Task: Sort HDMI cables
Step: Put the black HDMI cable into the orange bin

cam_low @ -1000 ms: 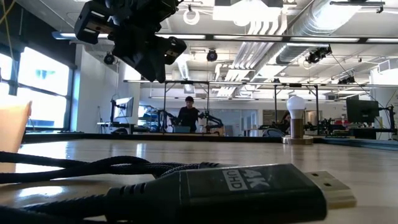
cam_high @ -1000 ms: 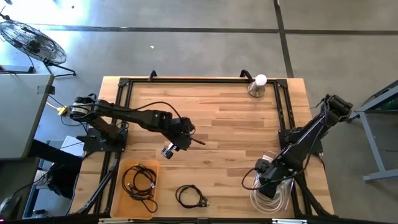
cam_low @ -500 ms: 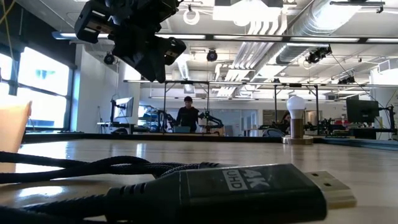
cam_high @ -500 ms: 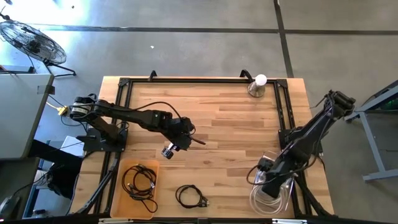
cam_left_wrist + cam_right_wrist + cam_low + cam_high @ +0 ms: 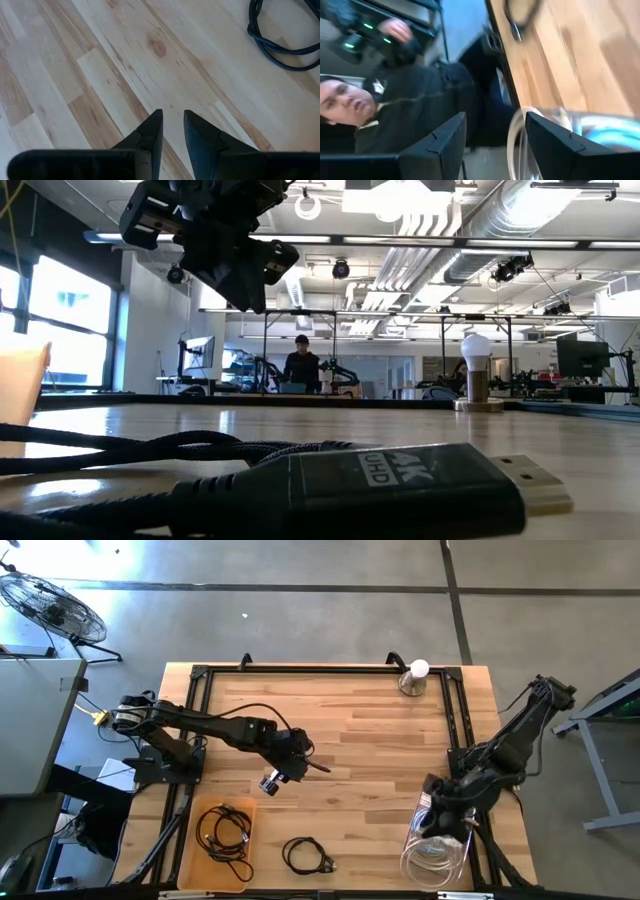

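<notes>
The left gripper [image 5: 270, 783] is held above the middle of the table [image 5: 370, 730], its jaws nearly together and empty; the right gripper [image 5: 437, 823] is seen over the clear container [image 5: 432, 858] at 4 o'clock, its jaws apart and empty. White HDMI cables [image 5: 436, 852] are coiled inside that container; black cables [image 5: 224, 830] are lying in the orange tray [image 5: 188, 840] at 7 o'clock; one black coil [image 5: 306, 855] is lying on the table at 6 o'clock, just beside the tray.
</notes>
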`<state>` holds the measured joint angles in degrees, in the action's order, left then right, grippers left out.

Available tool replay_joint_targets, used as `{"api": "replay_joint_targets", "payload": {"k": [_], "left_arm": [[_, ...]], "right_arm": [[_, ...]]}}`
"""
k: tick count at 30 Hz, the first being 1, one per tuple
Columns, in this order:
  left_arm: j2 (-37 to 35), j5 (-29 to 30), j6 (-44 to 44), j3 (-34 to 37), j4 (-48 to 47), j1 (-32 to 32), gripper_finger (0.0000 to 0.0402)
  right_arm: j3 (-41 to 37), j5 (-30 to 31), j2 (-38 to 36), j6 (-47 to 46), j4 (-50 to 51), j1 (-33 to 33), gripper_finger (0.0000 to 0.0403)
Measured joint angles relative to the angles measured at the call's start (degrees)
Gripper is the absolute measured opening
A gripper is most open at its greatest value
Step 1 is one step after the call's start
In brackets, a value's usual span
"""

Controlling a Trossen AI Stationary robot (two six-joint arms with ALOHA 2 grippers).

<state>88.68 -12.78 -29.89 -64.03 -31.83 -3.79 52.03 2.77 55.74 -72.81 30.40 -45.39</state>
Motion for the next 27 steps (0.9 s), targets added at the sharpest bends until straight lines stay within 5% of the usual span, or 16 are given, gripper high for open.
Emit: {"api": "replay_joint_targets", "payload": {"k": [15,27], "left_arm": [[0.00,-0.02,0.17,0.00,-1.31,0.00,0.0075],[0.00,-0.08,1.70,0.00,-5.63,-0.01,0.0075]], "right_arm": [[0.04,15.78,-2.82,35.29,-8.81,0.00,0.0197],[-7.91,38.28,-1.34,66.19,-19.60,1.40,0.0197]]}}
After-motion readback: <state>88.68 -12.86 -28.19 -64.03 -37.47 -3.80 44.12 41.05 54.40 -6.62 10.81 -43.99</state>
